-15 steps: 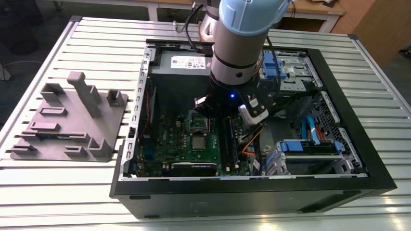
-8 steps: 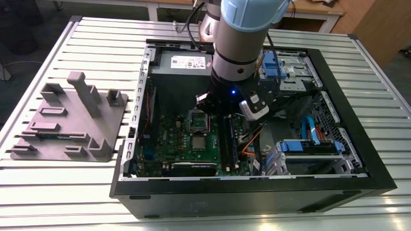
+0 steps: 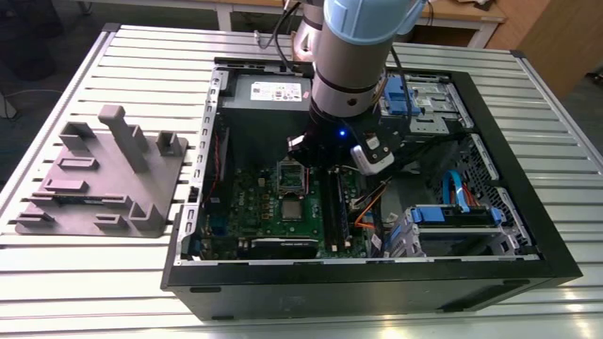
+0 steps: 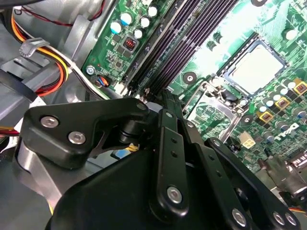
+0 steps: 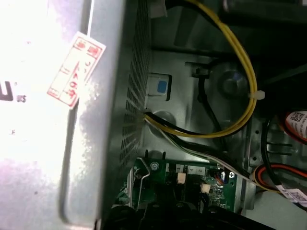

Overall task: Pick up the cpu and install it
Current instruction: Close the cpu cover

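Note:
The cpu (image 4: 256,67), a pale silvery square, lies flat inside its socket frame on the green motherboard (image 4: 225,38). In the exterior view the cpu (image 3: 294,210) sits near the middle of the motherboard (image 3: 253,205). The hinged socket bracket (image 4: 211,111) stands open beside it. My gripper (image 4: 166,96) hangs low over the board just off the bracket's end, a short way from the cpu. Its black fingers (image 4: 171,139) meet at the tips with nothing visible between them. From outside, the gripper (image 3: 314,161) is inside the open computer case (image 3: 527,233).
Black memory slots (image 4: 184,43) run beside the socket. Orange and yellow cables (image 4: 53,72) lie close to the gripper. The power supply (image 3: 268,92) fills the case's far end, and blue drive cages (image 3: 454,215) stand on the exterior view's right. A grey fixture plate (image 3: 104,176) lies on the slatted table (image 3: 75,282).

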